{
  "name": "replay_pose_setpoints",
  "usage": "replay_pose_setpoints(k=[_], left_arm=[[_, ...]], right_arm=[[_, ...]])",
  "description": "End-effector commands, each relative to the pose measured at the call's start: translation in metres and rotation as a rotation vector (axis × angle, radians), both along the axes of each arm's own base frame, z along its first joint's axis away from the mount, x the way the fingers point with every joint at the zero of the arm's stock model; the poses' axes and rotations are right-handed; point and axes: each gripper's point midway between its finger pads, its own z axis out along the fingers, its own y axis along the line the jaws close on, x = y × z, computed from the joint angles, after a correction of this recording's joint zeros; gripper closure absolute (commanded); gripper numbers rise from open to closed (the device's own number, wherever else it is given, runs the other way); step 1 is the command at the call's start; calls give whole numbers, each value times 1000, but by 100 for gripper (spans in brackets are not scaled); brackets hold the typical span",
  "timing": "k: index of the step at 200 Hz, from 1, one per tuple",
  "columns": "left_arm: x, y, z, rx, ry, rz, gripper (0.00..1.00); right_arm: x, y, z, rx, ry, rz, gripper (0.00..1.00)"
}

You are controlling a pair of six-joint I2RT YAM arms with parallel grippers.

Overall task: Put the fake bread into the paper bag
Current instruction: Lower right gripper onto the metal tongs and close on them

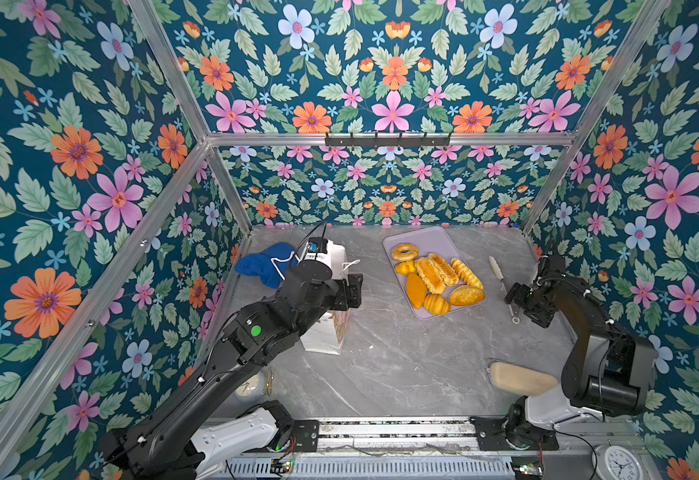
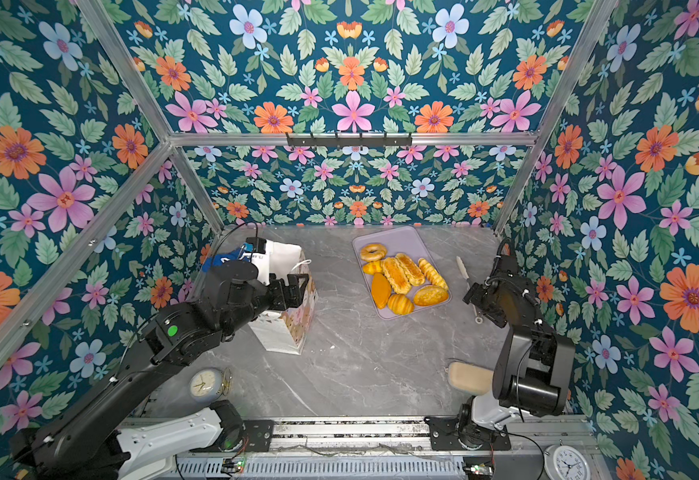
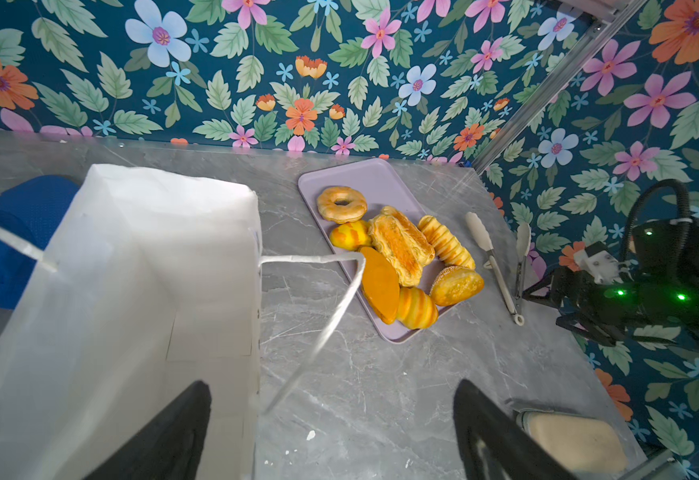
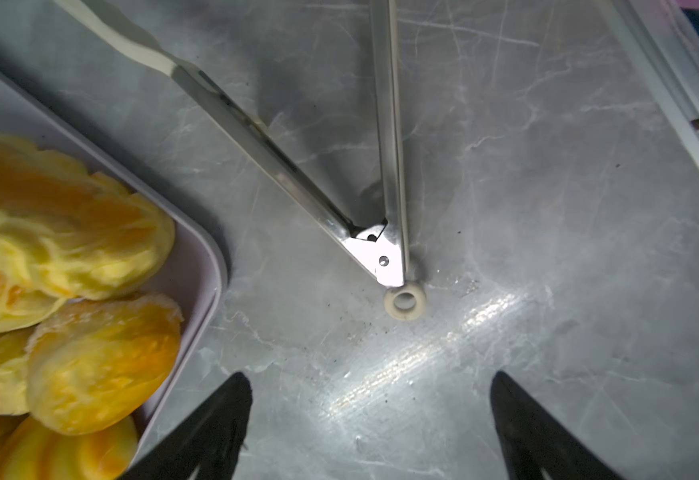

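Several glossy golden pieces of fake bread (image 1: 435, 274) (image 2: 402, 276) (image 3: 397, 249) (image 4: 69, 270) lie heaped on a lilac tray (image 1: 418, 237) (image 2: 397, 237) (image 3: 372, 174). The white paper bag (image 1: 327, 332) (image 2: 285, 332) (image 3: 152, 249) stands upright at the left with its mouth open. My left gripper (image 1: 354, 286) (image 2: 298, 286) (image 3: 333, 390) hovers open at the bag's top edge, one finger over the mouth and one over the table, a cord handle between them. My right gripper (image 1: 514, 296) (image 2: 474, 297) (image 4: 370, 376) is open and empty, low over the table just right of the tray.
Metal tongs (image 1: 503, 286) (image 3: 497, 266) (image 4: 381, 245) lie spread right of the tray, under my right gripper. A blue cloth (image 1: 262, 264) (image 3: 7, 232) sits behind the bag. A matte beige oblong (image 1: 518, 378) (image 2: 468, 376) lies front right. A small clock (image 2: 204, 384) sits front left.
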Motion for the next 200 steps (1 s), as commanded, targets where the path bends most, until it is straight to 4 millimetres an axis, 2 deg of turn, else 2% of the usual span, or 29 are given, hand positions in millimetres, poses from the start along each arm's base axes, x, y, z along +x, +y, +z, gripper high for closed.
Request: replay_pose_setpoints(k=[1, 34, 43, 46, 51, 99, 165, 200], left_arm=[[6, -12, 8, -16, -37, -34, 7], [11, -18, 7, -14, -53, -46, 7], [12, -18, 7, -16, -63, -46, 6], [13, -18, 7, -16, -65, -46, 6], [13, -18, 7, -19, -70, -44, 6], [18, -23, 11, -33, -99, -58, 4], [24, -42, 9, -72, -92, -104, 5], [24, -44, 8, -84, -92, -108, 5]], right_arm=[[8, -12, -4, -59, 4, 4, 9], [15, -16, -19, -74, 35, 39, 9], [17, -18, -18, -88, 32, 44, 9], [17, -19, -28, -83, 61, 48, 9], [17, -20, -30, -89, 67, 51, 9], [32, -27, -35, -134, 67, 99, 9], [63, -24, -42, -144, 60, 195, 11], [75, -22, -47, -145, 78, 237, 11]])
